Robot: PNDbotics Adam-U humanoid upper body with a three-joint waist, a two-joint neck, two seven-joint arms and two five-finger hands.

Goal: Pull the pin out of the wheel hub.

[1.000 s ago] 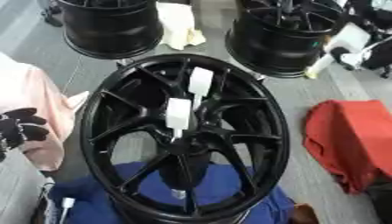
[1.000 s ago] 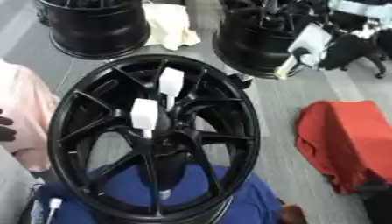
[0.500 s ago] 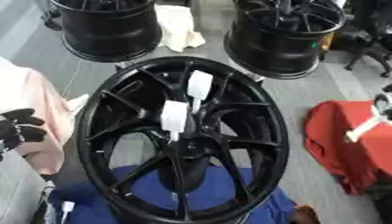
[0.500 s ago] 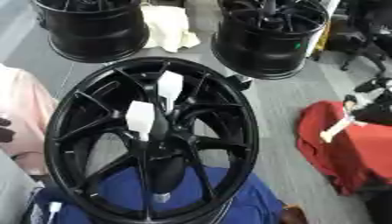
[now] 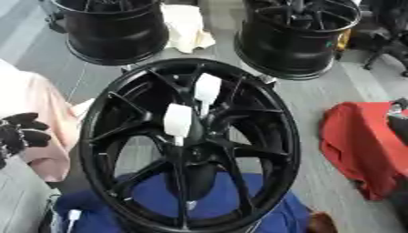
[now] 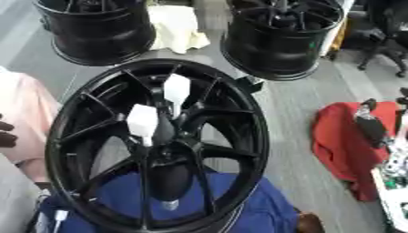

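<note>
A black wheel hub [image 5: 119,113] lies flat in the middle on a blue cloth. Two white pins stand up near its centre, one [image 5: 207,88] farther back and one [image 5: 178,120] closer to me. My left hand [image 5: 17,134] shows at the left edge over a pink cloth, its fingers relaxed, holding nothing and apart from the hub. My right hand [image 6: 371,128] comes in at the right edge above the red cloth, well clear of the hub, and only part of it shows.
Two more black wheels [image 5: 119,27] [image 5: 299,36] stand at the back with a cream cloth [image 5: 185,27] between them. A red cloth [image 5: 359,145] lies right of the hub, a pink cloth [image 5: 36,109] left. The blue cloth [image 5: 231,205] spreads under the hub's near side.
My right arm has come down from the upper right, by the back wheel, to the right edge over the red cloth. The hub has turned a little clockwise, the near pin shifting left; the left hand has stayed put.
</note>
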